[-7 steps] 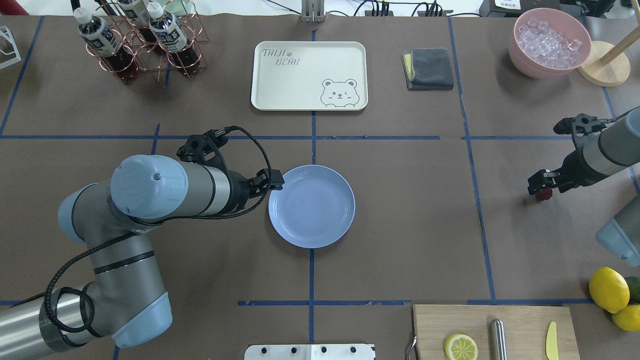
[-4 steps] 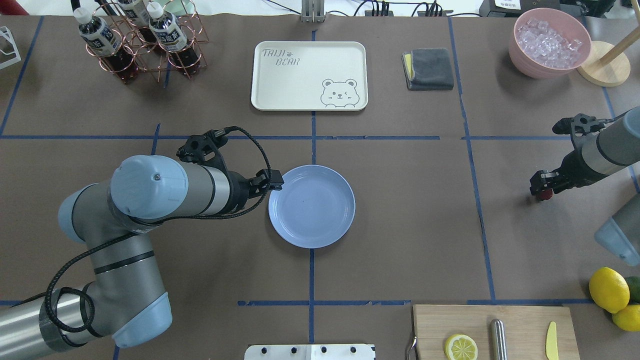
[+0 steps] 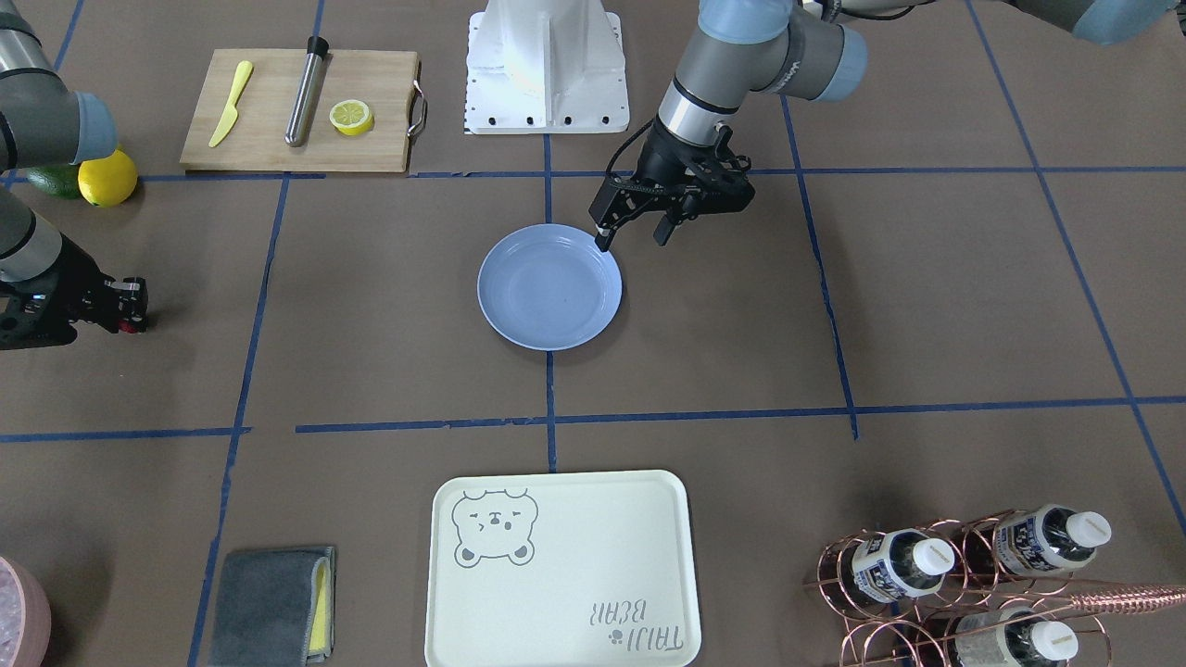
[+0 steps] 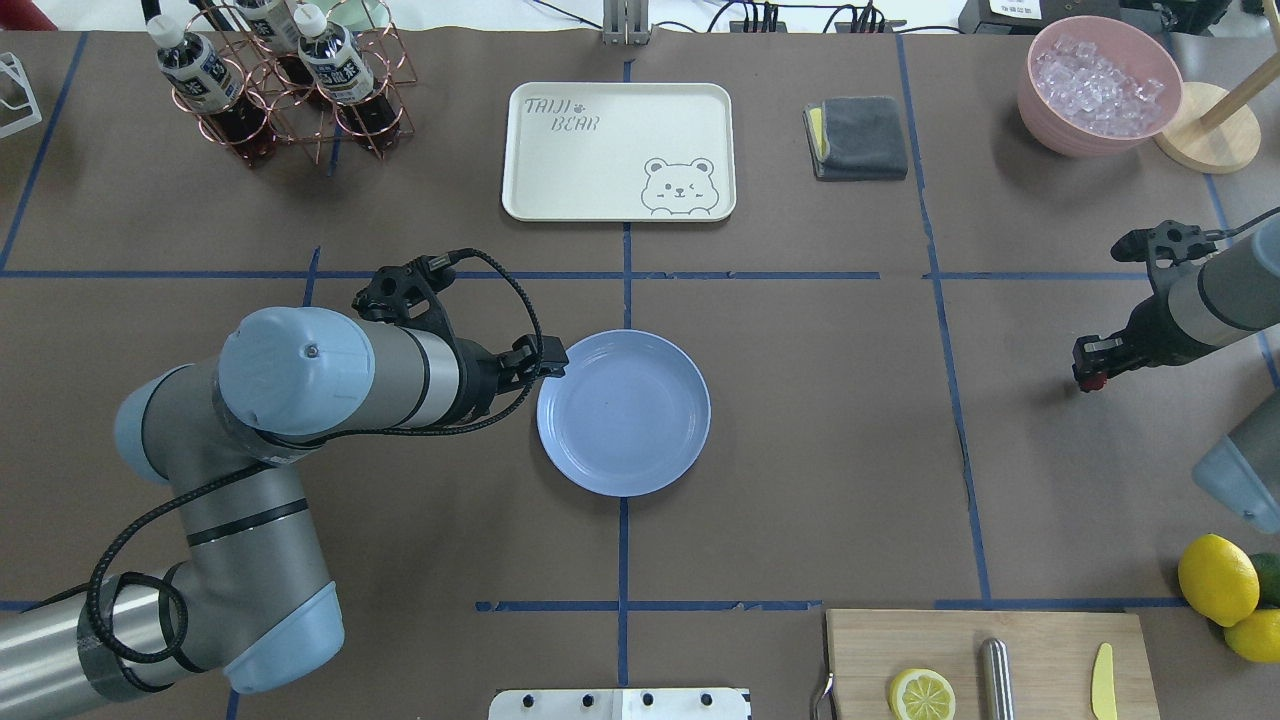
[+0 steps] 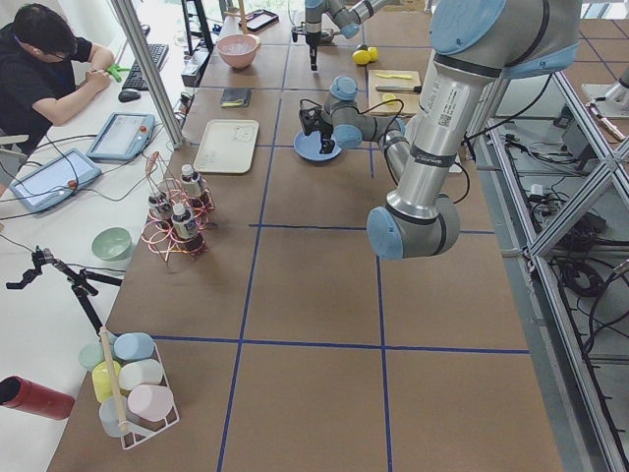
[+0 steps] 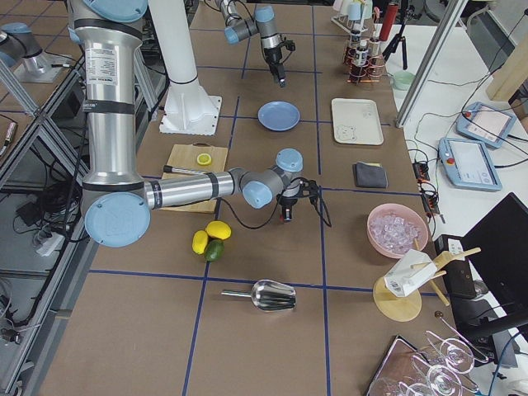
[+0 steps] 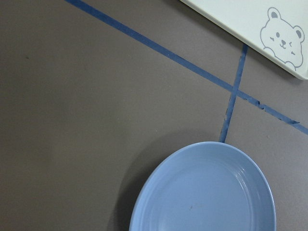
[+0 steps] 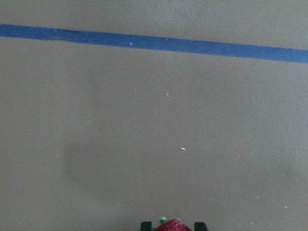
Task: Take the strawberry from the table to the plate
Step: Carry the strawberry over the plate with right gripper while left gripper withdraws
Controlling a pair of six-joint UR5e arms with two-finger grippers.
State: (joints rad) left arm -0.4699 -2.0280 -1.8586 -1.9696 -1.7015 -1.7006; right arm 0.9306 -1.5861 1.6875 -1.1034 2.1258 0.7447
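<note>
The strawberry is a small dark-red berry held between the fingertips of my right gripper, which is shut on it. It hangs just above the table at the right side. In the front-facing view that gripper is at the left edge, and the strawberry shows red at its tip. The light blue plate lies empty at the table's middle, far to the left of the berry. My left gripper hovers open at the plate's near-left rim with nothing between its fingers.
A cream bear tray, a grey cloth, a pink bowl of ice and a bottle rack line the far side. A cutting board and lemons sit near right.
My right gripper has closed on the strawberry. The left arm has barely moved.
</note>
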